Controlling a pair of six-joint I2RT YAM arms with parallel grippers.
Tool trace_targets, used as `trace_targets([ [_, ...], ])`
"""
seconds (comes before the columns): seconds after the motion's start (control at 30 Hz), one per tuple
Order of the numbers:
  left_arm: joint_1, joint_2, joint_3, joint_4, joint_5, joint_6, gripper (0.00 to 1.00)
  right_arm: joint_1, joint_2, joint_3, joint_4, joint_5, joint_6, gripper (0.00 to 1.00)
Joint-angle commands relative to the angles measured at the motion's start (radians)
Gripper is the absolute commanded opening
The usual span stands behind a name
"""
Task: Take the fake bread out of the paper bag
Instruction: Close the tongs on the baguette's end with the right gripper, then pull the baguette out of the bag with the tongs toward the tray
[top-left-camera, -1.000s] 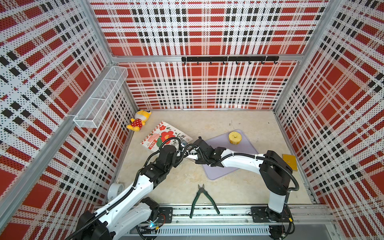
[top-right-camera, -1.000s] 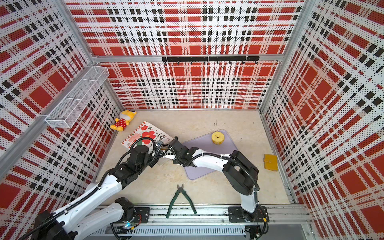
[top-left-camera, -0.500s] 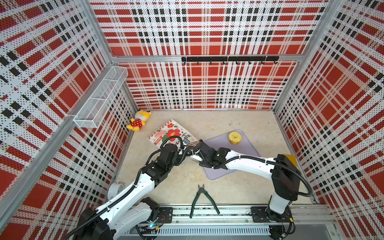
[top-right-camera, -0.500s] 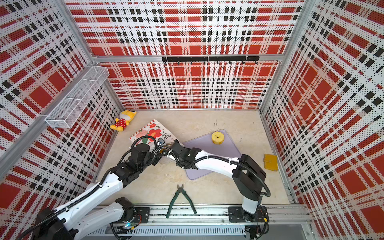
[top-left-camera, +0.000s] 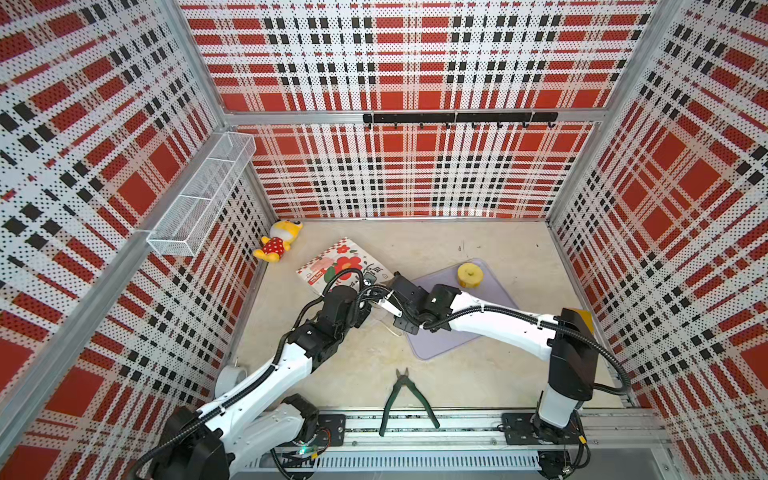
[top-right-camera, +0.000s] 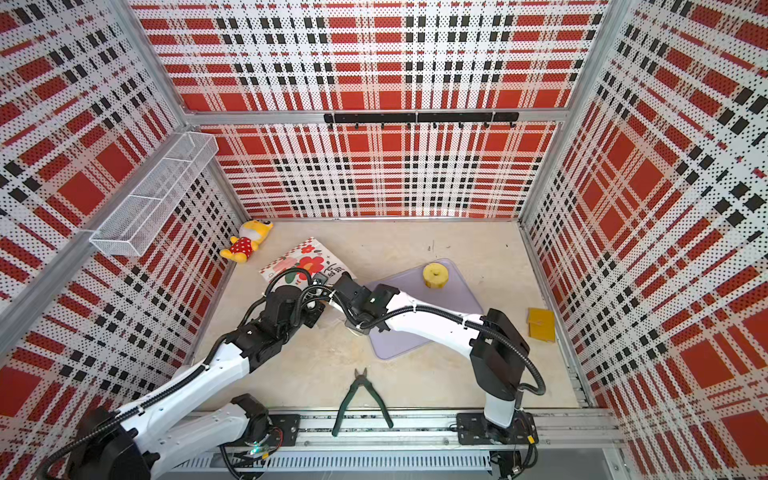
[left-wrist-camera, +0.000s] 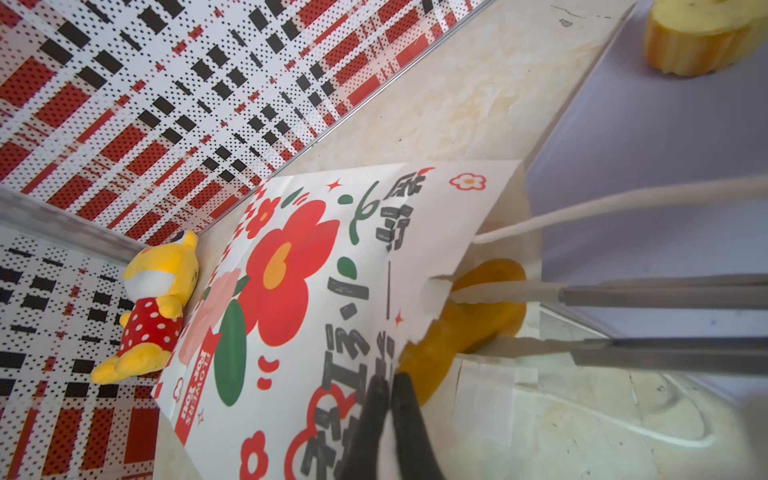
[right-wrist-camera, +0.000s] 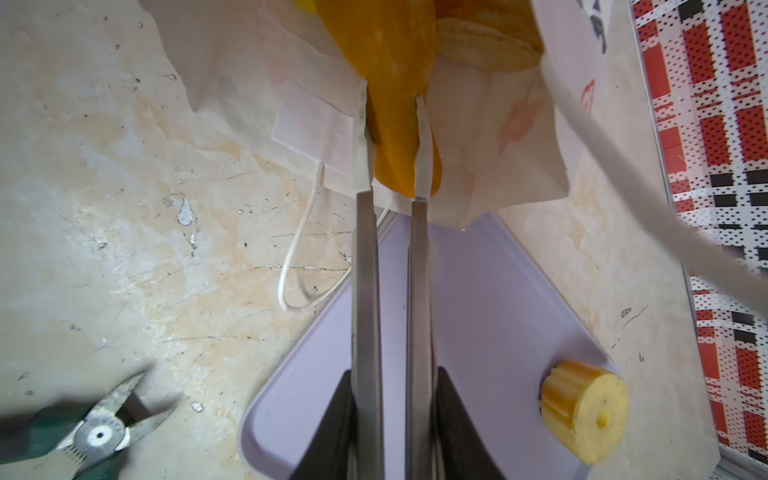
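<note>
The fluted cake (top-left-camera: 470, 275) sits out on the lilac tray (top-left-camera: 434, 345), two o'clock on the counter (top-left-camera: 357, 365). At ten o'clock, left pincer (left-wrist-camera: 389, 380) pinches the paper bag (left-wrist-camera: 291, 291); right pincer (right-wrist-camera: 390, 93) clamps a long loaf (right-wrist-camera: 382, 41) in its mouth; more seemingly lie inside.

The paper bag (left-wrist-camera: 316, 291) is matt printed paper, ragged at its rim — the fake bread (right-wrist-camera: 395, 83) smooth, faintly glossy. The tray (right-wrist-camera: 498, 291) is smooth plastic; the counter (right-wrist-camera: 124, 249) stone-like, scratched and stained; the doll (left-wrist-camera: 153, 307) plush cloth.
</note>
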Motion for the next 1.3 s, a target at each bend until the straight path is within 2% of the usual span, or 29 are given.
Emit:
trace_targets([
  [0.0,-0.027,0.025,0.027,0.012,0.011,-0.003,0.0,0.041,0.027,0.085,0.007,-0.04,0.068,0.0],
  [0.1,-0.027,0.042,0.036,0.016,-0.011,-0.015,0.0,0.052,-0.009,0.033,0.003,-0.048,0.121,0.0],
  [0.27,-0.027,0.058,0.035,0.038,-0.012,-0.021,0.0,0.055,-0.138,-0.18,0.121,-0.044,0.223,0.0],
  [0.47,-0.028,0.068,0.035,0.042,-0.002,-0.023,0.0,0.055,-0.252,-0.323,0.184,-0.027,0.331,0.0],
  [0.7,-0.028,0.06,0.026,0.04,0.002,-0.023,0.0,0.053,-0.364,-0.419,0.265,-0.024,0.365,0.0],
  [1.0,-0.028,0.044,0.029,0.032,-0.007,-0.029,0.0,0.05,-0.447,-0.477,0.21,0.0,0.405,0.0],
  [1.27,-0.019,0.064,0.055,0.038,-0.008,-0.055,0.0,0.05,-0.597,-0.563,0.159,0.009,0.441,0.0],
])
